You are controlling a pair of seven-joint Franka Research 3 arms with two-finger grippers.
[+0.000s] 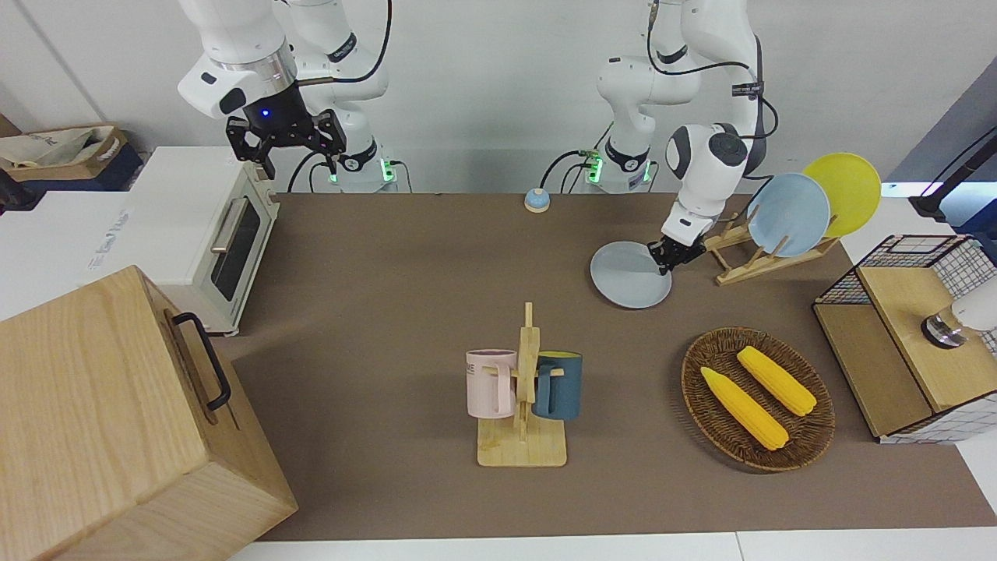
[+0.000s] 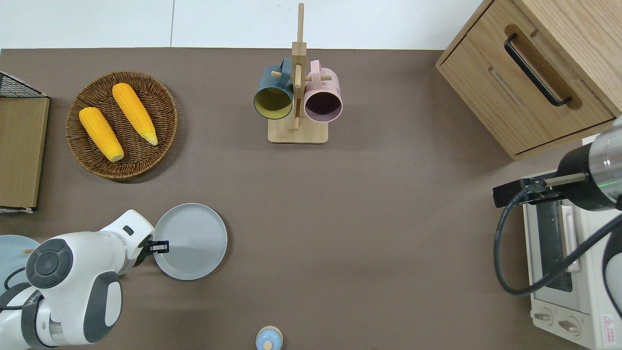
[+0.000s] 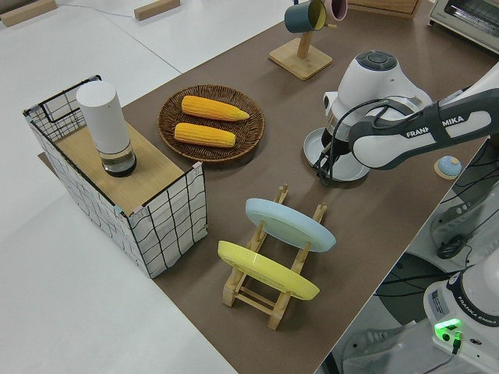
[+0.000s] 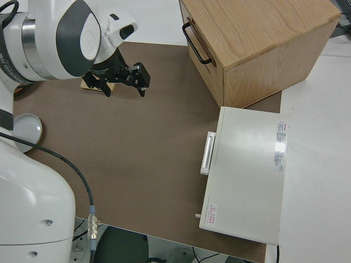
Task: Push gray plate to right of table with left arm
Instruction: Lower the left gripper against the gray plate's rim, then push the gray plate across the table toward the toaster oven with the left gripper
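Observation:
The gray plate (image 1: 628, 277) (image 2: 192, 241) lies flat on the brown table (image 1: 389, 296), toward the left arm's end. My left gripper (image 1: 668, 261) (image 2: 159, 246) is low at the plate's rim, on the side toward the left arm's end, and its fingers are nearly shut with the rim between them. In the left side view the left arm's wrist hides part of the plate (image 3: 343, 162). The right arm is parked with its gripper (image 1: 296, 152) (image 4: 124, 82) open and empty.
A wooden plate rack (image 1: 767, 253) with a light-blue and a yellow plate stands beside the left gripper. A wicker basket (image 1: 757, 397) with two corn cobs, a mug rack (image 1: 523, 389), a small bell (image 1: 537, 200), a toaster oven (image 1: 218, 234) and a wooden cabinet (image 1: 117, 421) also stand here.

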